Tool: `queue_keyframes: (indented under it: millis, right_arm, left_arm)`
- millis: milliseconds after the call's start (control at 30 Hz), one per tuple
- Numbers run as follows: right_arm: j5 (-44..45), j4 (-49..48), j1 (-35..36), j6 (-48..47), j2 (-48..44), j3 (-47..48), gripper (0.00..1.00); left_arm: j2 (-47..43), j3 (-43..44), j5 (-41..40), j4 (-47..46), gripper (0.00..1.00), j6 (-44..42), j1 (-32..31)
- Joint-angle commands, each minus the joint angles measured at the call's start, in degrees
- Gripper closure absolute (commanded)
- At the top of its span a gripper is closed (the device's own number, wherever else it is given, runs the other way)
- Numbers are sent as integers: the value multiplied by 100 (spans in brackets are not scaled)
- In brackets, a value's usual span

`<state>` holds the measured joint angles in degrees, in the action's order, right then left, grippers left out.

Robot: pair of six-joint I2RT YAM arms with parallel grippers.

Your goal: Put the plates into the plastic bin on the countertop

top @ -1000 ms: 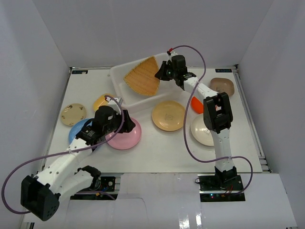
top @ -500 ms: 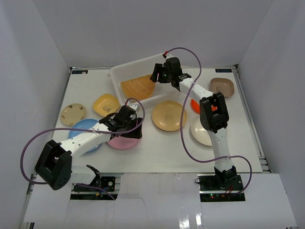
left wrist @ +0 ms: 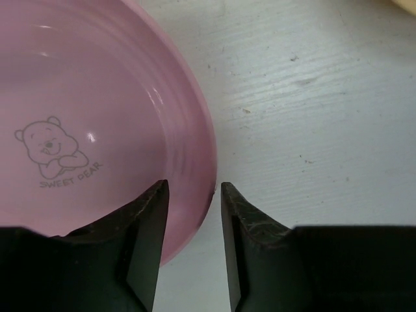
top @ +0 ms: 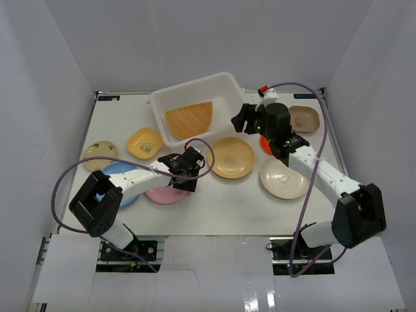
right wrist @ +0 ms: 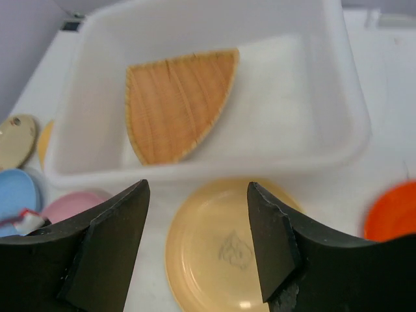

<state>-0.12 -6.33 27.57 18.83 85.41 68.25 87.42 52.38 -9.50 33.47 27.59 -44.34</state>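
Looking down from the top camera, the large white plastic bin (top: 224,84) stands at the far middle of the flat white surface (top: 221,205). Its long axis is slanted, with the left end nearer and the right end farther. The woven fan-shaped tray (top: 190,119) lies flat on the bin's floor in the left half. Its long axis runs along the bin's length, with the straight edge beside the far wall and the curved edge toward the near wall.

That view alone shows the other dishes together, all outside the bin on the surface:
- a small round tan plate (top: 96,156) and a yellow dish (top: 144,143) at the left;
- a round blue plate (top: 114,173), partly under the left arm;
- a round pink plate (top: 162,195);
- a large round tan plate (top: 232,158) just in front of the bin;
- a round cream plate (top: 284,179);
- a brown squarish dish (top: 304,118) at the far right.

Only the left wrist camera shows the bear print (left wrist: 49,146) inside the pink plate. It also shows the left gripper (left wrist: 194,192) with narrow jaws straddling that plate's rim. One finger is over the bowl and one over bare surface, and neither visibly presses the rim.

The right wrist camera shows the right gripper (right wrist: 196,188) with jaws wide and nothing between them. It hangs above the large tan plate, facing the bin, with a red-orange plate (right wrist: 392,214) at its right.
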Motion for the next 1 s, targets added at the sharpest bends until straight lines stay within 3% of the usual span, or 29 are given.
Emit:
queue_keyframes:
  millis: [0,133,167,267,633,800,967]
  right_arm:
    - [688,-115,20,-108,-751,-1434,32]
    - [882,506,29,-151,-1665,-2507,33]
    - [960,623,38,-178,-1789,-2614,33]
    - [1355,1124,38,-213,-2211,-3080,33]
    - [1665,1828,38,-143,-2618,-3784,36]
    - [1339,1671,55,-64,-2353,-3959,42]
    - [1207,1406,90,-11,-2204,-4092,50]
  left_arm:
    - [117,299,-596,229,53,53,-40]
    - [293,273,-772,274,67,114,-75]
    - [346,255,-825,274,80,123,-84]
    - [399,237,-1001,326,100,123,-154]
    - [-681,1062,-299,203,100,177,-559]
    - [-718,2424,-500,212,100,-201,-550]
    - [292,4199,-842,502,100,-824,-523]
